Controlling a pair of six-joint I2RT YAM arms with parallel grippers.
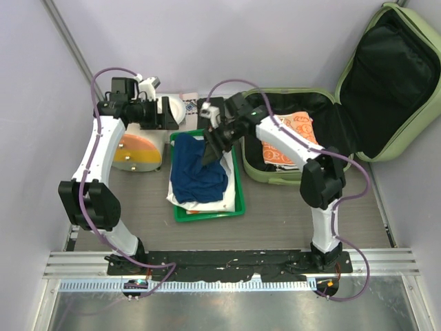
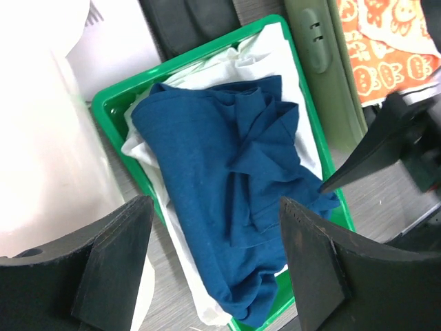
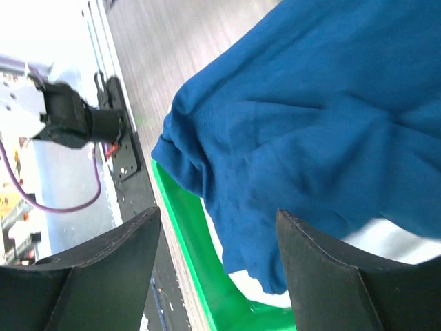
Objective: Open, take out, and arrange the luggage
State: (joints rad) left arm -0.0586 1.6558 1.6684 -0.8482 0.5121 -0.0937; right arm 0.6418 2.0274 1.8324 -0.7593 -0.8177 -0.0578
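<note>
The luggage lies open at the table's far right, lid propped up against the wall, with an orange patterned cloth in its base. The right gripper hangs just left of it, over the green tray, jaws wide apart above a blue garment and gripping nothing. The left gripper, well away from the luggage beside the round container, is also spread wide and empty.
</note>
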